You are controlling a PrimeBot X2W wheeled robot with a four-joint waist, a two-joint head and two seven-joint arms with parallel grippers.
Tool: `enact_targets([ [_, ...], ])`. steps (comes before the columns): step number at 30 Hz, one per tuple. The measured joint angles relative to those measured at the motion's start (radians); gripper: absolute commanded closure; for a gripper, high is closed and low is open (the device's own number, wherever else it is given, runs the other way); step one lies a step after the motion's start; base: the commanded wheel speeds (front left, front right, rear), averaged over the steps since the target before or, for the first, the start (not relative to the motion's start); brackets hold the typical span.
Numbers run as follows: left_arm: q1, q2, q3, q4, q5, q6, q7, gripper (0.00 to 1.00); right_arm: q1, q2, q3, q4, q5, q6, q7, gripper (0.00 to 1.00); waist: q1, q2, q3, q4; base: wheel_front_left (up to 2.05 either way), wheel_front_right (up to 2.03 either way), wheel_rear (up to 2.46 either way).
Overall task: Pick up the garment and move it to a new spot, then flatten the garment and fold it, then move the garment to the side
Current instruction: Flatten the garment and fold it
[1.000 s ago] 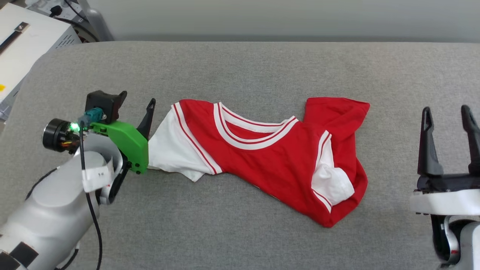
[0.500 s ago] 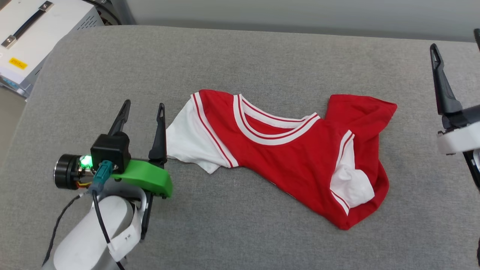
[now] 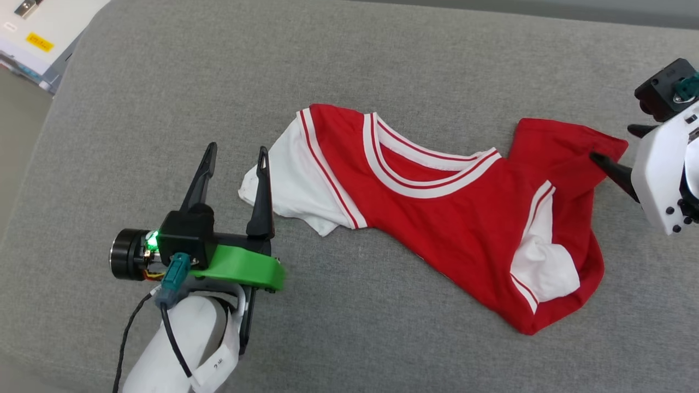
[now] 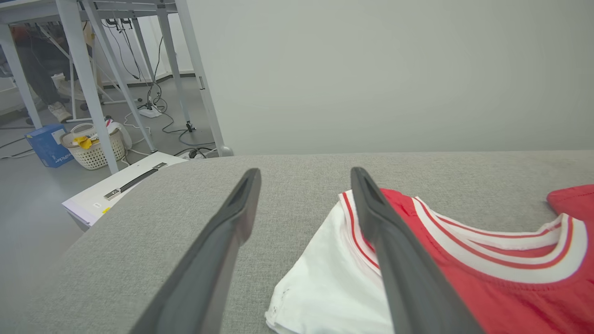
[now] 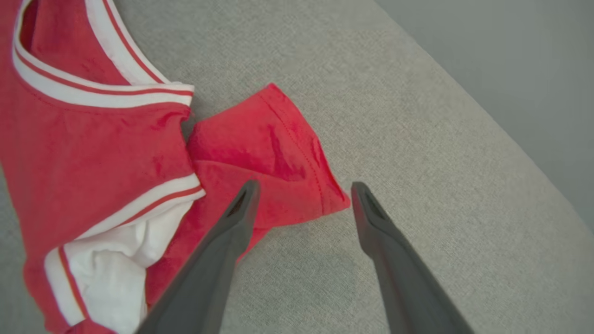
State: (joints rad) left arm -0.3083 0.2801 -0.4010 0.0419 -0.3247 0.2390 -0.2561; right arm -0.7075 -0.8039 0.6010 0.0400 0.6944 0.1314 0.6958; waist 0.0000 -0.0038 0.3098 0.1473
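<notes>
The garment [image 3: 437, 218], a red T-shirt with white sleeves and a striped collar, lies crumpled on the grey cushion [image 3: 382, 54]. No lettering faces up. My left gripper [image 3: 236, 161] stands open at the white left sleeve [image 3: 289, 180]. One of its fingers lies over the sleeve's edge, and nothing is between them. In the left wrist view the sleeve [image 4: 325, 278] sits beside the left gripper [image 4: 305, 172]. My right gripper [image 3: 614, 144] points at the garment's far right red corner [image 3: 568, 147]. The right gripper [image 5: 304, 188] is open and straddles that corner [image 5: 278, 153] without closing on it.
A white case [image 3: 33, 33] stands off the cushion's far left corner. Beyond it, the left wrist view shows table legs [image 4: 93, 93], a basket [image 4: 95, 146], a blue box [image 4: 44, 144], cables and a person's legs [image 4: 37, 69]. A grey wall [image 4: 394, 69] runs behind.
The head camera has tilted and turned. My right gripper came down from the lower right and swung round to the garment's red corner. My left gripper turned a little and points level beside the sleeve. The garment kept its shape.
</notes>
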Motion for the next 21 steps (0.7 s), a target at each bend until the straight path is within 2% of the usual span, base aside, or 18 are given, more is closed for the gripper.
enact_targets([
  [4, -0.001, -0.054, 0.038, -0.005, 0.05, -0.043, 0.0, 0.0, -0.056, -0.017, 0.067, 0.017, 0.077, 0.0, 0.105, 0.0, 0.0, 0.0, 0.039, 0.021, 0.0, 0.0, 0.0],
  [9, -0.003, -0.106, 0.08, -0.006, 0.1, -0.089, 0.0, 0.0, -0.105, -0.006, 0.158, 0.096, 0.086, 0.0, 0.145, 0.0, 0.0, 0.0, 0.085, 0.051, 0.0, 0.0, 0.0],
  [14, -0.004, -0.15, 0.113, -0.003, 0.137, -0.129, 0.0, 0.0, -0.106, 0.004, 0.223, 0.198, 0.127, -0.001, 0.135, 0.0, 0.0, 0.0, 0.12, 0.084, 0.0, 0.0, 0.0],
  [21, 0.0, -0.18, 0.161, 0.011, 0.173, -0.159, 0.0, 0.0, -0.123, -0.017, 0.29, 0.222, 0.153, -0.001, 0.054, 0.0, -0.0001, -0.0001, 0.13, 0.098, 0.0, 0.0, 0.0],
])
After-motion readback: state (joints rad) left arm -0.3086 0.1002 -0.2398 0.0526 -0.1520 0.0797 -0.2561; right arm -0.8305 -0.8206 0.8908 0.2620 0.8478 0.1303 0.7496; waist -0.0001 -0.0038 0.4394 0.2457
